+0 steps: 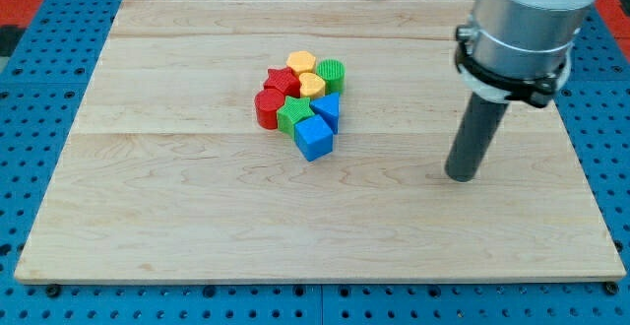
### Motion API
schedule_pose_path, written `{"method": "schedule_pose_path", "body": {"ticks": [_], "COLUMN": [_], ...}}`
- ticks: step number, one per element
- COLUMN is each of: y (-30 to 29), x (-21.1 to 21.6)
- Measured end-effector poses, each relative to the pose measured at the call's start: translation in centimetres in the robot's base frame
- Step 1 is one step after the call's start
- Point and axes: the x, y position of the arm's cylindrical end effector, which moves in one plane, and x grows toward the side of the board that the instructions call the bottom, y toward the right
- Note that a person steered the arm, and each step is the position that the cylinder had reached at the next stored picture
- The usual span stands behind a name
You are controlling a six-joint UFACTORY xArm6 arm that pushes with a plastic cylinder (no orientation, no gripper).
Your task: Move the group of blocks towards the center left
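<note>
A tight group of blocks sits a little left of the board's middle. It holds a yellow hexagon (301,63), a green cylinder (332,73), a red star (282,82), a yellow heart (312,86), a red cylinder (267,108), a green star (293,114), a blue triangle (328,110) and a blue cube (314,138). My tip (460,176) rests on the board well to the right of the group and slightly below it, touching no block.
The wooden board (177,207) lies on a blue pegboard (39,79). The arm's grey and white body (517,30) hangs over the board's upper right.
</note>
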Motion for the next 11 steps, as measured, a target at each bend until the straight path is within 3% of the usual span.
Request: {"method": "schedule_pose_path", "body": {"ticks": [1,3,4,9,10,11], "y": [3.3,9.3,5.8,-24.8,-20.7,-12.7], "x": [-0.4,-6.2,-8.2,-14.6,-14.7,-14.7]}}
